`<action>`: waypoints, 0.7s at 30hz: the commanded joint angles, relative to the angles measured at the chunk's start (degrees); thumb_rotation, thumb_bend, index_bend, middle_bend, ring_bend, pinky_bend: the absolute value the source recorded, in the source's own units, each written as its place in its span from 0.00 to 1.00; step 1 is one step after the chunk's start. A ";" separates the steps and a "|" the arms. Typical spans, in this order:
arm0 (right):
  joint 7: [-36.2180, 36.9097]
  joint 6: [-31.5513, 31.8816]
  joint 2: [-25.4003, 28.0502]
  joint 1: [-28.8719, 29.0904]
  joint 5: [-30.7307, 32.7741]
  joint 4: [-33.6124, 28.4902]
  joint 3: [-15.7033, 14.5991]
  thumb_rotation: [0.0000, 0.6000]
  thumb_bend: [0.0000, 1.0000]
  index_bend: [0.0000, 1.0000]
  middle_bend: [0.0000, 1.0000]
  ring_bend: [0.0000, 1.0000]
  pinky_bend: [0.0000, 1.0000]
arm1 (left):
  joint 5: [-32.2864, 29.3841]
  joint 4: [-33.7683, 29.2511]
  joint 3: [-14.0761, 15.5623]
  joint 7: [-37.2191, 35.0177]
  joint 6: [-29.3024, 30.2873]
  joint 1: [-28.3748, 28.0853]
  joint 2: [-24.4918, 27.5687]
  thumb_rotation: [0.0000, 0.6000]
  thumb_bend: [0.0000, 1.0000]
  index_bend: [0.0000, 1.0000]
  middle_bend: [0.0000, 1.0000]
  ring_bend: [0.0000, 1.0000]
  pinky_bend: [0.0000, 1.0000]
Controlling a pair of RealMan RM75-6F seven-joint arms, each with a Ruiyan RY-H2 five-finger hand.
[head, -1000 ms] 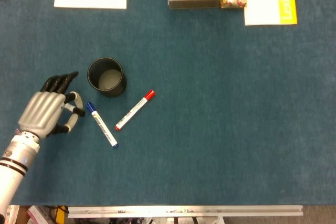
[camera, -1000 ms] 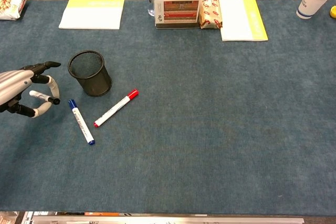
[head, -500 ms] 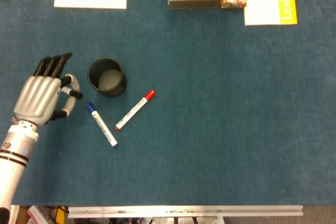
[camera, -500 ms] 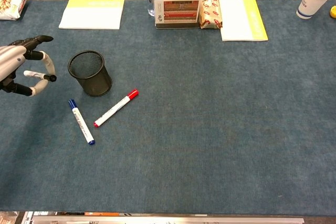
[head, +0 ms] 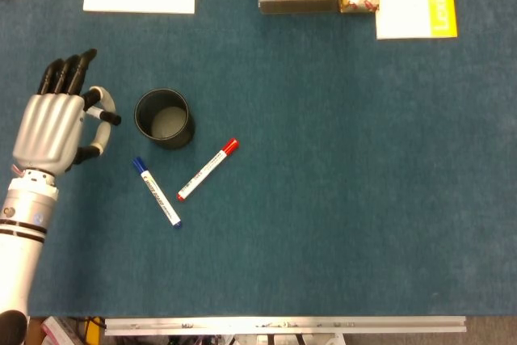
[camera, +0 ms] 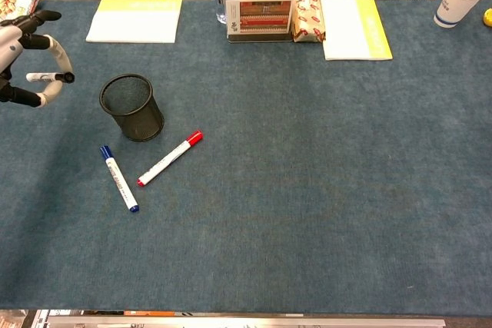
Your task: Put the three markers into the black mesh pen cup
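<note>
Near the left edge of the bench, the left hand point(head: 55, 127) hangs above the cloth, just left of the black mesh pen cup point(head: 164, 119). It pinches a black-capped marker point(camera: 44, 77) between thumb and a finger, while the other fingers stretch forward, loosely spread. The chest view shows the marker lying roughly level in that grip, not yet pointed down; the hand looks raised well above the cup's rim and to the side of its mouth, so nothing has been dropped in.

The cup stands upright, left of the bench's middle. From the head view its inside shows only a pale bottom, with no marker in it as far as I can tell. My judgement is that none of the three is in the cup yet, and the first is on its way.

Just in front of the cup, toward the bench's near edge, the blue marker point(head: 157, 192) lies flat, its blue cap toward the cup. To its right, close beside it but not touching, the red marker point(head: 208, 169) lies slanted, red cap pointing toward the far right.

Left to do: carry the held marker over the mouth, tip it down and let go, then fetch the blue and the red.

The right hand shows in neither view.
</note>
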 commanded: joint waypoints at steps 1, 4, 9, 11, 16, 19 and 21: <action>-0.08 -0.08 -0.07 0.03 0.04 0.03 -0.02 1.00 0.00 0.08 0.18 0.11 0.41 | -2.02 -1.96 -1.21 1.88 1.20 -0.19 -0.14 1.00 0.44 0.56 0.00 0.00 0.00; -0.18 -0.26 -0.15 0.07 0.13 0.10 -0.08 1.00 0.00 0.08 0.18 0.11 0.41 | -5.13 -4.54 -2.79 3.39 2.30 -0.59 -0.39 1.00 0.44 0.56 0.00 0.00 0.00; -0.30 -0.45 -0.26 0.12 0.17 0.11 -0.16 1.00 0.00 0.08 0.18 0.11 0.41 | -9.89 -7.67 -4.60 3.60 2.30 -1.40 -0.57 1.00 0.44 0.57 0.00 0.00 0.00; -0.29 -0.36 -0.23 0.10 0.11 0.08 -0.16 1.00 0.00 0.08 0.18 0.11 0.41 | -11.05 -8.13 -5.08 3.61 2.29 -1.85 -0.85 1.00 0.44 0.57 0.00 0.00 0.00; -0.21 -0.29 -0.20 0.09 0.13 0.09 -0.13 1.00 0.00 0.08 0.18 0.11 0.41 | -13.37 -7.68 -6.21 3.14 1.90 -3.13 -2.18 1.00 0.44 0.57 0.00 0.00 0.00; -0.14 -0.25 -0.16 0.08 0.05 0.05 -0.16 1.00 0.00 0.08 0.18 0.11 0.41 | -15.54 -7.53 -6.95 2.58 1.11 -4.09 -2.93 1.00 0.44 0.57 0.00 0.00 0.00; -0.12 -0.22 -0.15 0.08 0.02 0.05 -0.16 1.00 0.00 0.08 0.18 0.11 0.41 | -16.29 -7.26 -7.36 2.47 1.50 -4.48 -3.74 1.00 0.44 0.57 0.00 0.00 0.00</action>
